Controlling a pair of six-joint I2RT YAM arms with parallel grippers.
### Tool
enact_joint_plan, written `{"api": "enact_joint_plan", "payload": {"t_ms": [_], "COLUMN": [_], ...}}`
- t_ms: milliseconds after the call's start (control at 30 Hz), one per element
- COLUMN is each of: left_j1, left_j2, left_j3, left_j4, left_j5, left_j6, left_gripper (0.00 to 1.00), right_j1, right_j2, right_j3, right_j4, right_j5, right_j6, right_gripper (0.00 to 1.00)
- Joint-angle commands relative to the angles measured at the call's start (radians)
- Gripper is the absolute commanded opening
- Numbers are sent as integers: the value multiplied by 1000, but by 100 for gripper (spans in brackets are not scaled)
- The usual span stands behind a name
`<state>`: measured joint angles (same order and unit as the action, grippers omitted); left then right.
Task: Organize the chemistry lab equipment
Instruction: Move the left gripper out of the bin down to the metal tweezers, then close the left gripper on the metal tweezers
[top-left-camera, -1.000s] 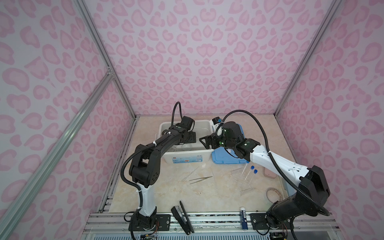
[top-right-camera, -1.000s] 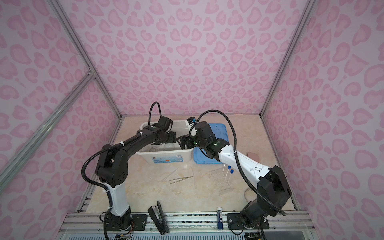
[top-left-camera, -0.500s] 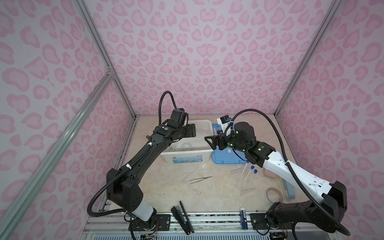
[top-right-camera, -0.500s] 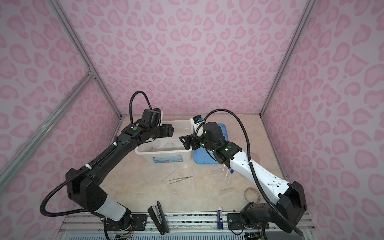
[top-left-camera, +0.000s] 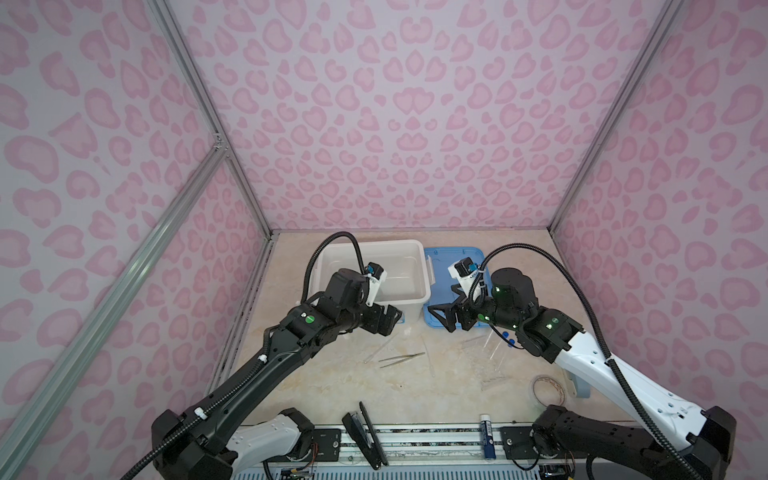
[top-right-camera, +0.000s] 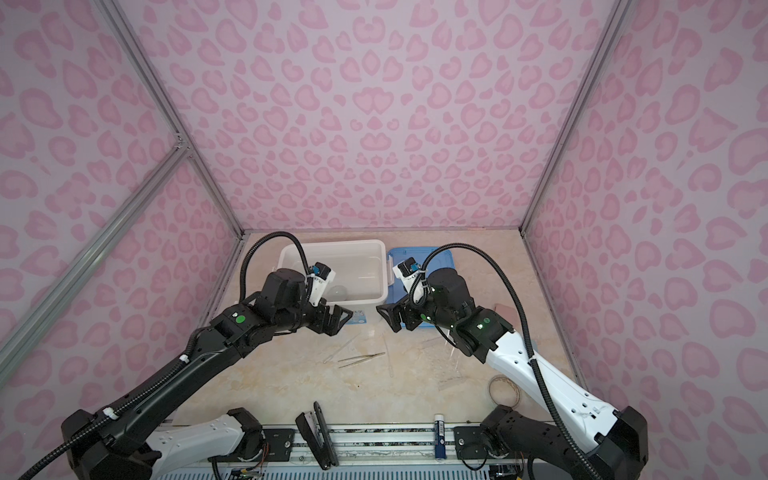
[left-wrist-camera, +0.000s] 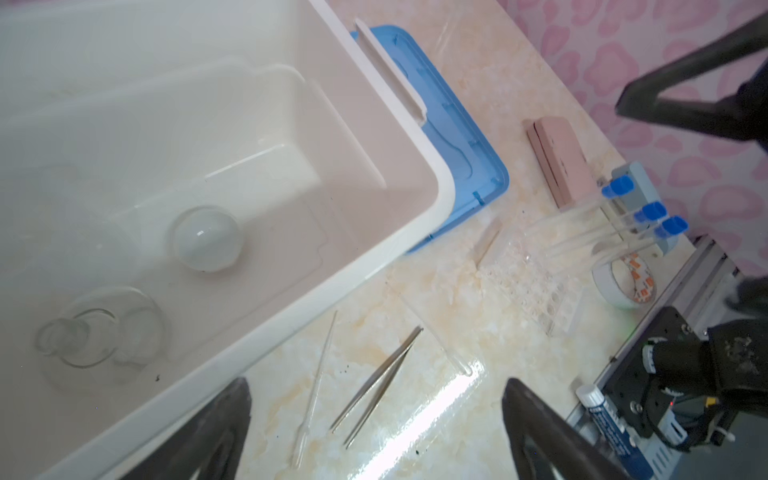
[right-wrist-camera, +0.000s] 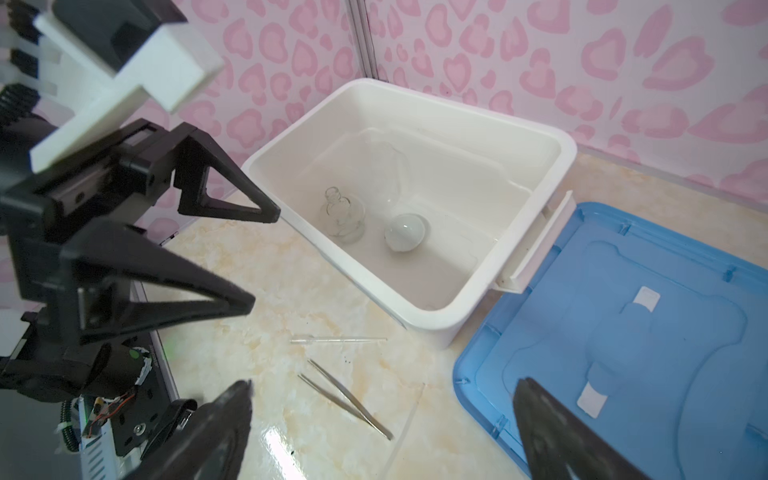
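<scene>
Left gripper (right-wrist-camera: 266, 259): jaws wide, empty; pulled back from white bin (top-left-camera: 424, 274) to mid-bench (top-left-camera: 332, 382).
Right gripper (top-left-camera: 438, 319): likewise wide, empty, withdrawn.
Meaning: drop-off looks done; next pick pending.
Bin, front part: one white domed piece (right-wrist-camera: 405, 232), one clear flask (right-wrist-camera: 343, 216), perhaps more glass.
Bench middle: one tweezers (left-wrist-camera: 376, 386), two droppers (left-wrist-camera: 316, 374).
Right edge: three blue-capped tubes (left-wrist-camera: 648, 212), one rack (left-wrist-camera: 528, 286).

Clear glass flask (right-wrist-camera: 343, 216) and white domed piece (right-wrist-camera: 405, 232) inside white bin (right-wrist-camera: 432, 323); tweezers (left-wrist-camera: 395, 359), dropper (left-wrist-camera: 318, 374) flat just outside bin; blue-capped tubes (left-wrist-camera: 648, 214), clear rack (left-wrist-camera: 528, 286) farther off
</scene>
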<state>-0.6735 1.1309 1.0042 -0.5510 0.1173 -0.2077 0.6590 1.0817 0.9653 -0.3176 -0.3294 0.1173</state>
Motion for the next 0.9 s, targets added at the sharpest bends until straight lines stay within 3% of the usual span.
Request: {"api": "enact_joint_plan", "payload": {"t_ms": [0, 133, 267, 533, 800, 867], "left_j1": [-67, -142, -166, -235, -239, -241], "left_j2": [-5, -13, 47, 245, 341, 356], "left_j3": [-80, -190, -274, -298, -302, -310], "left_j4": [76, 163, 251, 346, 392, 403], "left_j5": [-94, -138, -126, -209, -185, -169], "left_j6": [2, -18, -42, -67, -60, -58], "left_gripper": [98, 100, 94, 82, 64, 64], "right_j1": [1, 1, 3, 17, 21, 23], "right_j2": [-15, -20, -18, -19, -10, -6], "right_j3": [-31, -68, -98, -114, -116, -117], "right_j4": [-17, -23, -11, -16, -19, -23], "right_j5": [-16, -20, -28, 13, 21, 29], "right_j6": [-18, -24, -7, -10, -10, -12], "right_gripper": [98, 98, 98, 98, 98, 98]}}
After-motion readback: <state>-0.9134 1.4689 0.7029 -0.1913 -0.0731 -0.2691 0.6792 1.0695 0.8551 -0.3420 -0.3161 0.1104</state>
